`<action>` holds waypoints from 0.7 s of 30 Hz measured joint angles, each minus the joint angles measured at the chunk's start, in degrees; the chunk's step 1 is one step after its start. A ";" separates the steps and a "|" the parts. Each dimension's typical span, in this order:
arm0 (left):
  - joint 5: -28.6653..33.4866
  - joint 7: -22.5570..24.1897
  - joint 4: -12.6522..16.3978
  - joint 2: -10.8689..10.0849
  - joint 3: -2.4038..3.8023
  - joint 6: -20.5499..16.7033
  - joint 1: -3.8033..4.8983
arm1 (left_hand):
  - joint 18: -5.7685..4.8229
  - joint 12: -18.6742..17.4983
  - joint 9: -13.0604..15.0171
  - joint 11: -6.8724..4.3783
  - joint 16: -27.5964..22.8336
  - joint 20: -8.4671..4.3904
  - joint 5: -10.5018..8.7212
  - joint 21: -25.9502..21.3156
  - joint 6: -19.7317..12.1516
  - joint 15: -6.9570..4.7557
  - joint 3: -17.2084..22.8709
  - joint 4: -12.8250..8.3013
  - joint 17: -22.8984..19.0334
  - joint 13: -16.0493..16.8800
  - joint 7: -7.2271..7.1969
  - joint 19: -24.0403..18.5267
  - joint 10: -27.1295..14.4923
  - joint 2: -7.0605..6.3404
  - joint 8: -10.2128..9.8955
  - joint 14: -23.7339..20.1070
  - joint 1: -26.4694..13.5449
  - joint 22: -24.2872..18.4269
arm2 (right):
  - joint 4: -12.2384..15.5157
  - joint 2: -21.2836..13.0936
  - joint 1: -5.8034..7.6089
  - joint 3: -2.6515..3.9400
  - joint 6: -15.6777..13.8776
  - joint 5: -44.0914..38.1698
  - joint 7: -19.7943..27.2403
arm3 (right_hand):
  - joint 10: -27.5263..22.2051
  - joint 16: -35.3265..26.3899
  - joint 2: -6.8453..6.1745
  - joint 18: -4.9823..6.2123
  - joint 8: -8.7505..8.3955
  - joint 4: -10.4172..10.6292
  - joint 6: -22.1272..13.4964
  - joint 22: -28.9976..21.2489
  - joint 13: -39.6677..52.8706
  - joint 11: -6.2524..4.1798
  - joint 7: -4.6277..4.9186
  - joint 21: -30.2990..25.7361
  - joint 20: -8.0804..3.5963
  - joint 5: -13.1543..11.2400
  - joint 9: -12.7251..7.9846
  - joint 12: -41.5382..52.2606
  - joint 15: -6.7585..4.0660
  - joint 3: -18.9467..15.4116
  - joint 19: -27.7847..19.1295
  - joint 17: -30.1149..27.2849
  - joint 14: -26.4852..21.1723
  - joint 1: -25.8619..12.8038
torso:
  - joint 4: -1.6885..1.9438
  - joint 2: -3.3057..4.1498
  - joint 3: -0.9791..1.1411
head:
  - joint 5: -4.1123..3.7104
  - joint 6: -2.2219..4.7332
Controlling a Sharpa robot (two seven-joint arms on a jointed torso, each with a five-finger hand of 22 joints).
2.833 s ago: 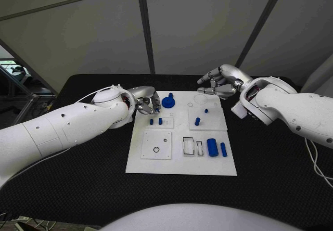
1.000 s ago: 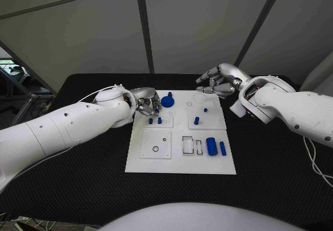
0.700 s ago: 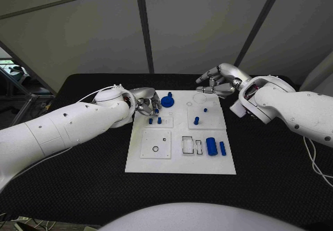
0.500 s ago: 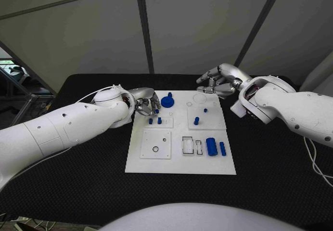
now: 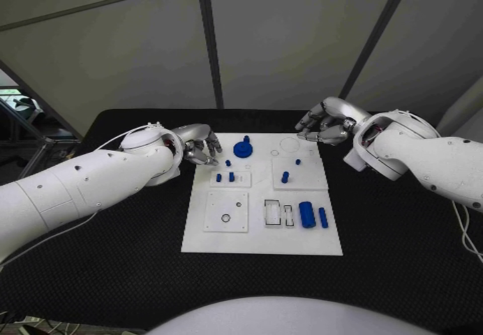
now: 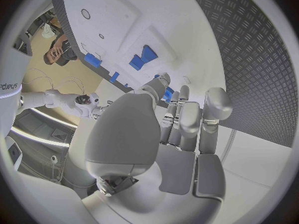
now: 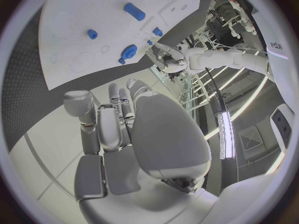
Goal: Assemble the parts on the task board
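Note:
The white task board (image 5: 259, 241) lies mid-table. My left hand (image 5: 198, 143) hovers off its far left edge, fingers partly curled and holding nothing; the left wrist view shows these fingers (image 6: 182, 115) bent, with a small blue peg (image 6: 168, 93) just past them. That peg (image 5: 227, 163) stands free on the board, above two pegs (image 5: 225, 177). A big blue knob (image 5: 243, 149) sits at the far middle. My right hand (image 5: 327, 122) hangs over the far right corner, empty, its fingers (image 7: 115, 114) loosely extended.
Near the board's front right lie a thick blue cylinder (image 5: 307, 213) and a thin blue bar (image 5: 323, 216) beside two rectangular slots (image 5: 273, 211). More small pegs (image 5: 285, 176) stand on the right plate. Black table (image 5: 111, 265) surrounds the board.
My left hand has drawn back to the left, off the pegs, leaving a small blue peg standing alone. The right hand has shifted slightly to the right.

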 measured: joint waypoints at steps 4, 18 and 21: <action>2.02 0.72 0.10 -1.37 0.24 -1.46 0.00 | 0.01 -0.08 0.06 0.22 -0.53 -0.01 0.00 -2.21 1.86 0.17 0.85 -0.81 -1.35 -0.09 0.17 -1.18 0.22 1.02 0.80 -0.58 1.02 -1.05 | -0.06 -0.58 -0.10 0.00 0.91 -5.31 -0.94 | 1.70 0.00 -0.10 -0.01 0.00 -0.83 1.23 0.93 -2.80 -0.26 -0.72 0.45 -0.13 -2.46 0.00 -3.23 0.00 1.82 0.50 0.08 0.00 0.84 | 0.00 0.00 0.00 | 0.02 0.23; 39.85 12.27 5.28 -8.70 0.38 -10.28 -0.09 | 4.52 -1.41 -0.13 0.42 -17.36 0.35 0.00 -23.00 4.15 0.47 3.37 0.14 -27.89 -1.67 0.72 -11.79 2.06 1.18 1.10 -13.84 -0.87 -12.28 | 3.49 -2.31 -2.80 -0.34 1.52 -24.77 -4.80 | 2.63 0.00 -2.49 0.00 -2.23 -1.51 1.80 1.68 -7.97 0.20 -0.68 0.84 0.10 -5.56 -0.28 -9.18 0.00 4.32 0.89 -0.13 0.00 -0.10 | -0.07 0.05 0.07 | -3.41 1.85; 49.54 16.08 6.80 -9.81 0.37 -10.94 -0.37 | 4.41 -1.41 -0.13 0.62 -19.75 0.52 0.00 -25.08 4.15 0.58 3.06 0.22 -29.52 -1.75 0.72 -12.36 1.85 1.38 0.87 -14.71 -1.04 -13.75 | 3.49 -2.08 -3.31 -0.44 1.56 -27.33 -5.66 | 2.36 0.00 -2.80 -0.01 -2.67 -1.54 1.71 1.70 -8.51 0.47 -0.58 0.84 0.10 -5.63 -0.31 -9.61 0.00 4.35 0.89 -0.14 -0.01 -0.40 | -0.07 0.05 0.04 | -4.04 2.05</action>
